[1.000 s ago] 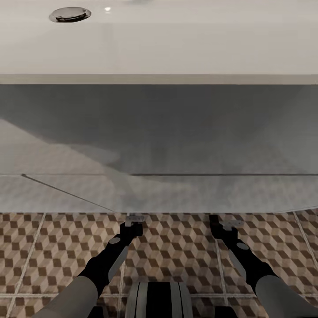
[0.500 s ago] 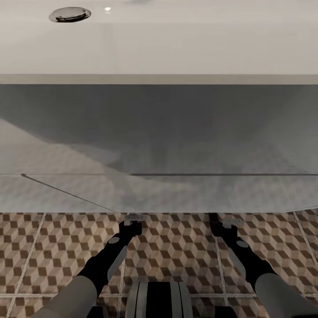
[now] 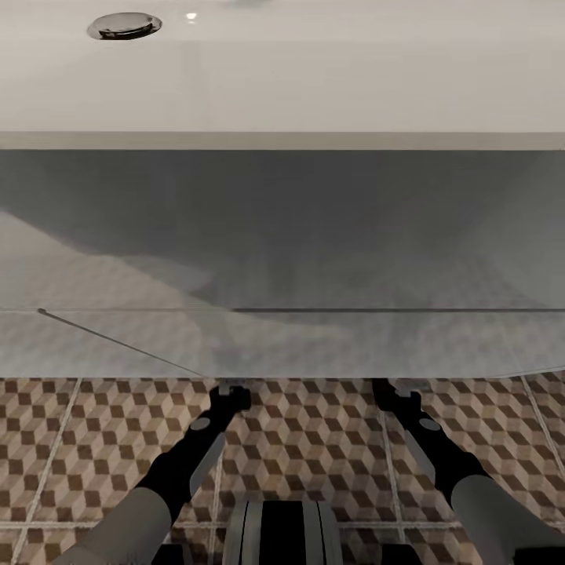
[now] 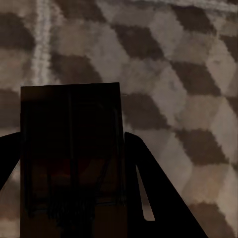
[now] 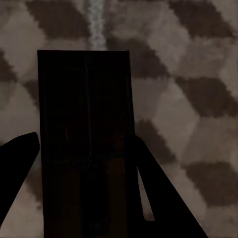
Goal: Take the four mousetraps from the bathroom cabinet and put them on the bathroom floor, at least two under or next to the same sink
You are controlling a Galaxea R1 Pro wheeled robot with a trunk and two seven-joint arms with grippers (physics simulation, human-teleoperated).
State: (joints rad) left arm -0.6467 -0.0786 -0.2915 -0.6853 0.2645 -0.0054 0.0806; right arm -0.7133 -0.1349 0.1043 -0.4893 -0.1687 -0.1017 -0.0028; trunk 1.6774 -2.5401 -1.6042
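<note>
Each wrist view looks straight down at the cube-patterned bathroom floor [image 3: 314,439]. A dark, flat rectangular mousetrap [image 4: 72,144] sits between the left fingers [image 4: 153,198]. Another mousetrap [image 5: 84,134] sits between the right fingers [image 5: 153,198]. In the head view my left gripper [image 3: 233,391] and right gripper [image 3: 390,389] reach down low over the tiles, at the foot of the white vanity [image 3: 282,235]. Above the vanity is the white bathroom sink [image 3: 314,78]. The cabinet is out of view.
A chrome drain [image 3: 124,25] shows in the basin at the far left. The vanity front runs across the whole width just ahead of both grippers. A pale grout line [image 5: 95,20] crosses the tiles beyond the right mousetrap. My own base [image 3: 282,534] is at the near edge.
Both grippers have crept a little forward toward the foot of the vanity, their tips now at its lower edge. The head camera has not moved.
</note>
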